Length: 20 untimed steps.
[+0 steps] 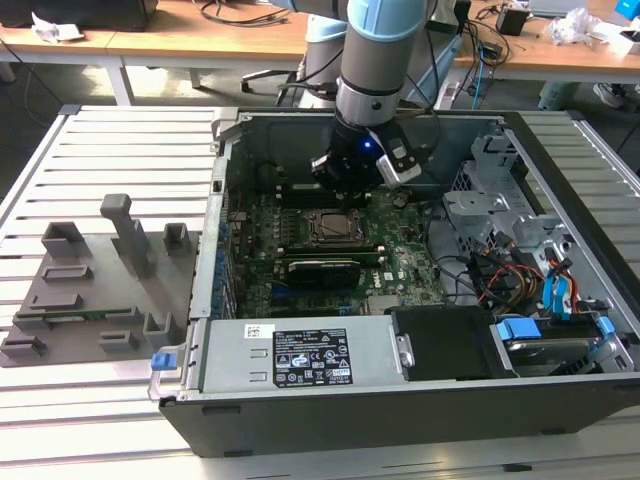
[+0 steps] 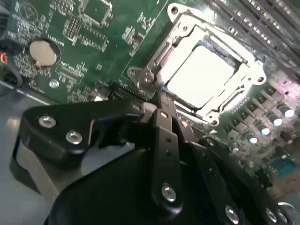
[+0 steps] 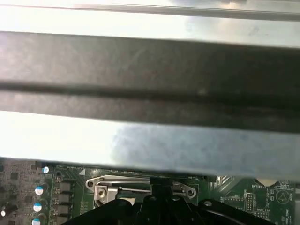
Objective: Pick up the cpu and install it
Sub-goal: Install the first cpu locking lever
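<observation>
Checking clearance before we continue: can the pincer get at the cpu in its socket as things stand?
Probably yes. The cpu lies in the socket frame, top plate uncovered, and the pincer sits just beside the frame's edge with nothing between them. Only the frame's rim surrounds the chip.

A broad grey metal wall of the computer case (image 3: pixel 150 75), crossed by a dark band, is seen above a strip of green motherboard (image 3: pixel 243 197). A silver socket bracket (image 3: pixel 140 187) is visible at the board's edge, flanked by blue-topped capacitors (image 3: pixel 38 197).
</observation>
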Tool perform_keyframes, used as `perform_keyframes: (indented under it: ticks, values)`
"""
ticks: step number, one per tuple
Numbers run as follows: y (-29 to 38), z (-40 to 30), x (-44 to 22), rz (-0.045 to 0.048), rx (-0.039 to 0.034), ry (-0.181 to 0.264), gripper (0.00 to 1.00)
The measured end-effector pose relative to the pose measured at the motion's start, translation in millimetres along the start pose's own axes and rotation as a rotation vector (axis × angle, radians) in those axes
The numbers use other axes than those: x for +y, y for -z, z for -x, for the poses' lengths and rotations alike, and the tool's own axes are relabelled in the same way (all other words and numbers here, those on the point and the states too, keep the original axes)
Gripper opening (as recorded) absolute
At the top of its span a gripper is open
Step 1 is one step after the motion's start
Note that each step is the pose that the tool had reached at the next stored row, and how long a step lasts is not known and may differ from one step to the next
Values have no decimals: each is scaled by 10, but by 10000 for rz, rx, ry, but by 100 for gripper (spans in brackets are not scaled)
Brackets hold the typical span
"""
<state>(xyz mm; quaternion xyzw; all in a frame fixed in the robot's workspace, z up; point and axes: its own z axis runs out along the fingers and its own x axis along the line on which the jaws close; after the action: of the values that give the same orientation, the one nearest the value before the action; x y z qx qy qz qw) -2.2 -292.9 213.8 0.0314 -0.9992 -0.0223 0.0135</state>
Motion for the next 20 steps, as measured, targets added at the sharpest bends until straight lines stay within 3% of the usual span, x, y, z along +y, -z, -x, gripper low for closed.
perform_keyframes:
  ticks: [2,4,13,17,20]
  values:
    - [29,-1,1,-188,5,-5,11]
    - [49,-1,0,-304,8,-8,11]
    - [67,-10,-112,-432,8,-11,11]
    - [87,-15,-169,-663,21,-18,11]
    - [137,-16,-172,-755,26,-20,11]
